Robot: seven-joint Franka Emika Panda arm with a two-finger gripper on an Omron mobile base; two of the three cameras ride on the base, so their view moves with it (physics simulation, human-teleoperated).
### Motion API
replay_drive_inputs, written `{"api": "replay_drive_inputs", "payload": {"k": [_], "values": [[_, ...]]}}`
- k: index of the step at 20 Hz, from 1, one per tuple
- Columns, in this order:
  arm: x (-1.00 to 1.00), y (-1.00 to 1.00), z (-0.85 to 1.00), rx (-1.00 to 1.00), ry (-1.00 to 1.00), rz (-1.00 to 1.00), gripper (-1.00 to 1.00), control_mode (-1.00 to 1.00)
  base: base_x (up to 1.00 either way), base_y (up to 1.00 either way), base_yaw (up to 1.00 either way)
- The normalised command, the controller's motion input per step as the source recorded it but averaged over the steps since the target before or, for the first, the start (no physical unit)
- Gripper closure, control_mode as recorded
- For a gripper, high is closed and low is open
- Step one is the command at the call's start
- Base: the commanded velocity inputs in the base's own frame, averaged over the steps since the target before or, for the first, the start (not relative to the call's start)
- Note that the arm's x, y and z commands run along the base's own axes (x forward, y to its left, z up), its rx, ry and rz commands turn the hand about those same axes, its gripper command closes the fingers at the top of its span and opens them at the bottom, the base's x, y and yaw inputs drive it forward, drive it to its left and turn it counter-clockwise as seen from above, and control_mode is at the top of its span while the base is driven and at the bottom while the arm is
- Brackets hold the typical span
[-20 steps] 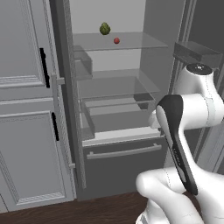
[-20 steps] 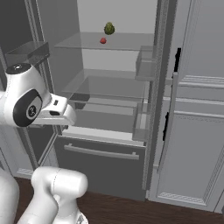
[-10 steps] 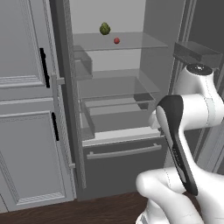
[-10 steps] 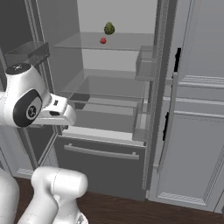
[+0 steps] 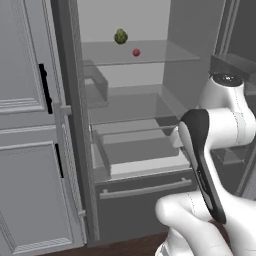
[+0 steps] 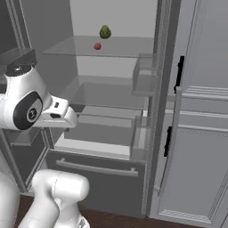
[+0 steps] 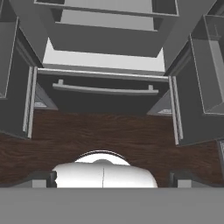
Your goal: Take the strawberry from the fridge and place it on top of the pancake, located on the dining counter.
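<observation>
Left base view shows light grey panelled cabinets (image 5: 27, 150) at frame left and the open fridge (image 5: 140, 125) at centre, its pale shelves bare below. The fridge appears closer than in the earlier frames. At the top centre, the strawberry (image 5: 136, 52) sits on the upper glass shelf (image 5: 165, 51), just right of a yellow-green fruit (image 5: 120, 36); too small to tell its axis. In the hand view, the gripper (image 7: 112, 178) is spread wide above dark wood floor (image 7: 109, 135).

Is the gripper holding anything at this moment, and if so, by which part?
Nothing is held. The gripper is open and empty, pointing down at the floor before the fridge. The strawberry lies on its upper shelf.
</observation>
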Motion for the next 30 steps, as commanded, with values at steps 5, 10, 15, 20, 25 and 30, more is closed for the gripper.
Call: {"api": "replay_drive_inputs", "payload": {"k": [5,10,15,20,25,30], "values": [[0.0,0.0,0.0,0.0,0.0,0.0,-1.0,1.0,0.59,-0.09,-0.05],[0.0,0.0,0.0,0.0,0.0,0.0,-1.0,1.0,0.6,0.0,-0.01],[0.0,0.0,0.0,0.0,0.0,0.0,-1.0,1.0,0.56,-0.04,0.0],[0.0,0.0,0.0,0.0,0.0,0.0,-1.0,1.0,0.47,-0.04,0.0],[0.0,0.0,0.0,0.0,0.0,0.0,-1.0,1.0,0.37,-0.02,0.0],[0.0,0.0,0.0,0.0,0.0,0.0,-1.0,1.0,0.41,0.0,0.0]]}}
